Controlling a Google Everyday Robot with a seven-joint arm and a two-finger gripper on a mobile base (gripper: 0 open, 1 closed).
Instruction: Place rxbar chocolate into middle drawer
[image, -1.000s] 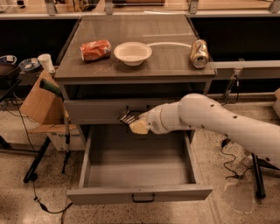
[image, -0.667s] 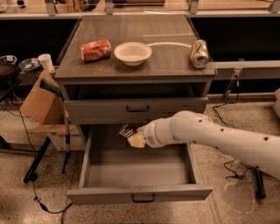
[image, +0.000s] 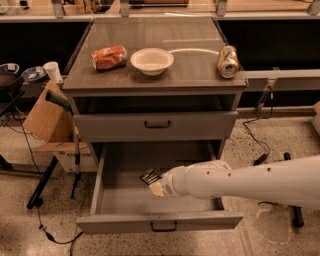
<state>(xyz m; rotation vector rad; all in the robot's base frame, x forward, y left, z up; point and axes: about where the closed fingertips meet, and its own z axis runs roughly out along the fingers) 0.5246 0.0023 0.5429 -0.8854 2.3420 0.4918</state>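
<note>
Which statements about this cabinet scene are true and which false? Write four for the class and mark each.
1. The hand holds the rxbar chocolate over the open middle drawer. True.
2. The white bowl lies inside that drawer. False: it stands on the cabinet top, between the snack bag and the drink can.
3. The drawer above is shut. True.
4. The drink can stands upright. False: it lies on its side.

Cream tool grips black rxbar chocolate over the grey middle drawer.
</note>
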